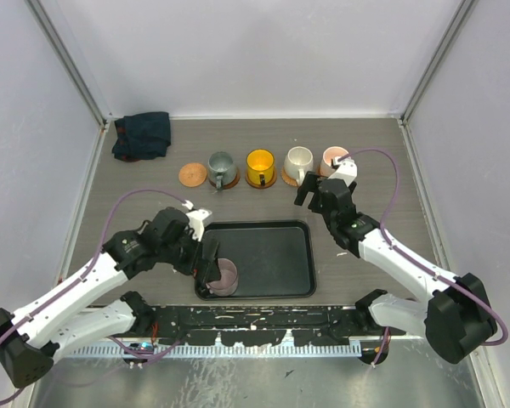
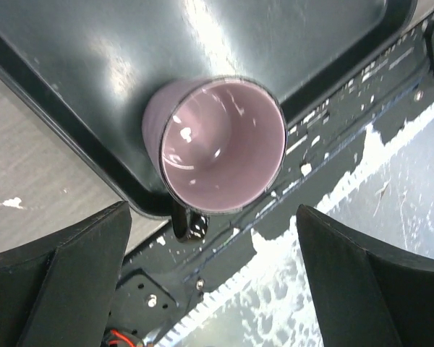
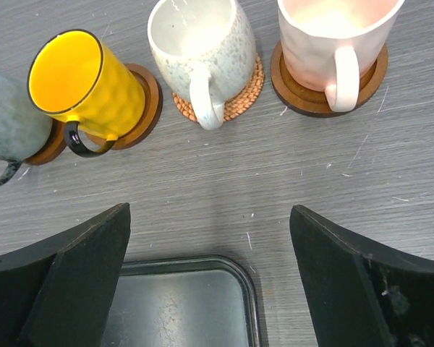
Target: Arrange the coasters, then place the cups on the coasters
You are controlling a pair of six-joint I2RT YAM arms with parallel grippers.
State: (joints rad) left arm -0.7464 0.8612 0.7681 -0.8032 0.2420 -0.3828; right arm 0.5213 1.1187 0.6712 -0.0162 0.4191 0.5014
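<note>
1. At the near-left corner of the tray [image 1: 272, 255] stands the mauve cup [image 2: 220, 148], upright and the only cup not on a coaster.
2. The left gripper [image 1: 207, 270] hangs right over it, jaws wide and holding nothing; its fingers [image 2: 65, 282] are still above the cup.
3. Judging by this, the step in hand is picking up the last cup. The grey-green cup [image 1: 222, 170], yellow cup [image 1: 260, 167], white cup [image 1: 298, 163] and pink cup [image 1: 334, 159] each sit on a coaster in a row across the counter [image 1: 153, 174].
4. One empty coaster [image 1: 192, 174] lies at the left end of that row, just beside the grey-green cup.
5. The next move calls for lowering until the fingers straddle the wall, closing, lifting clear of the tray's lip, then carrying to the empty coaster. The handle [image 2: 188, 224] points at the near rim, so the grip should avoid it.
6. The right gripper [image 1: 314, 191] hovers wide and empty between the tray and the white and pink cups.
7. The mauve cup is glossy, pale inside with a dark rim and a dark handle, so it is probably slippery.
</note>
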